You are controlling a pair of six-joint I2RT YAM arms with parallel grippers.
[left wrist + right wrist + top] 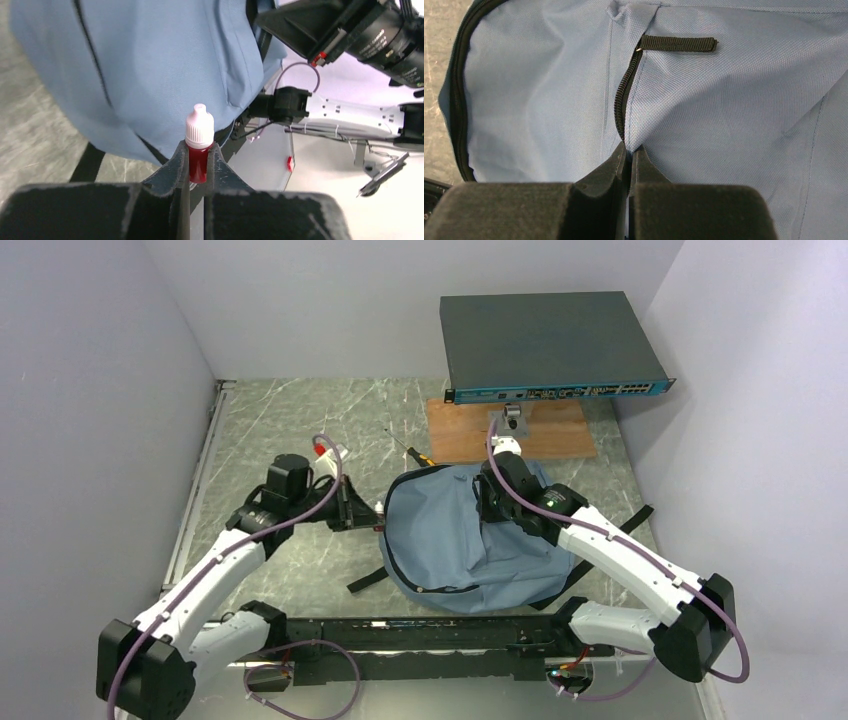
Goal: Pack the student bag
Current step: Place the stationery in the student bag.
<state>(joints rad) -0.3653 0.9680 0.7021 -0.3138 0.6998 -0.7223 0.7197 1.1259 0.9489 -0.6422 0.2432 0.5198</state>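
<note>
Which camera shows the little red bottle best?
Left wrist: the bottle sits close, white cap up, pinched in the left gripper. The top view leaves it too small to make out; the right wrist shows only the bag.

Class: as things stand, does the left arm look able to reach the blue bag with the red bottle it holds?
Probably yes: the left tool, gripping the bottle, sits just beside the bag with nothing between them.
</note>
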